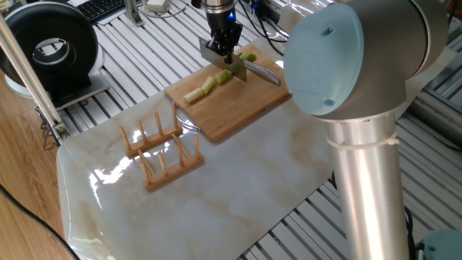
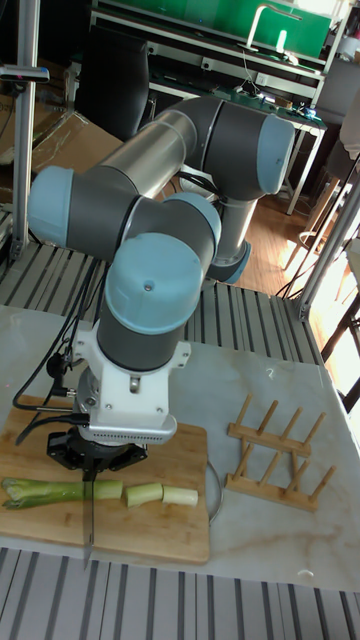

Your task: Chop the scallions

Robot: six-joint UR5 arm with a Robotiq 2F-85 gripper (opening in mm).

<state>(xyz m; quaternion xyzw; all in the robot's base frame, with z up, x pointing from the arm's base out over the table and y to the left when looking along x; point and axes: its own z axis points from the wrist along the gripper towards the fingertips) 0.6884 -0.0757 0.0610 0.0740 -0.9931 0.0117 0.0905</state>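
scallions lie on the board, rack beside.

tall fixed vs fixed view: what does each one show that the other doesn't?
Only the tall fixed view: desks in the background. Only the fixed view: a black round device at top left and a keyboard. Both: the hand gripping a knife over the scallion on the cutting board, two short cut pieces, and the wooden rack.
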